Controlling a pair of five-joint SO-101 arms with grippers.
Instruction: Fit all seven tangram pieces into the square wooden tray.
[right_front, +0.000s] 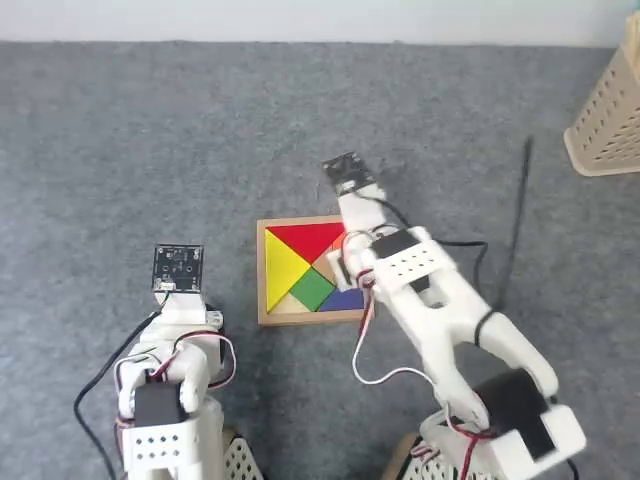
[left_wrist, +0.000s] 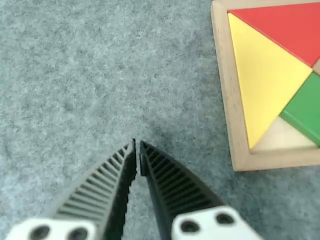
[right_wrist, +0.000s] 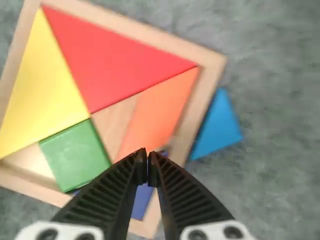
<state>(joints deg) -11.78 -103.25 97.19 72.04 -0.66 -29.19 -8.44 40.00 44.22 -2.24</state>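
You have the wooden tray on the grey carpet, between the two arms. Inside it the red triangle lies along the far side, the yellow triangle along the left side, and the green square touches both near the middle. An orange piece lies against the red one. A dark blue piece sits at the near right edge. The light blue triangle lies on the carpet outside the tray, just beside the rim next to the orange piece.

Your right gripper is above the near right part of the tray, its jaws clenched and grasping nothing. Your left gripper is over bare carpet left of the tray, jaws clenched too.

A basket stands far right.
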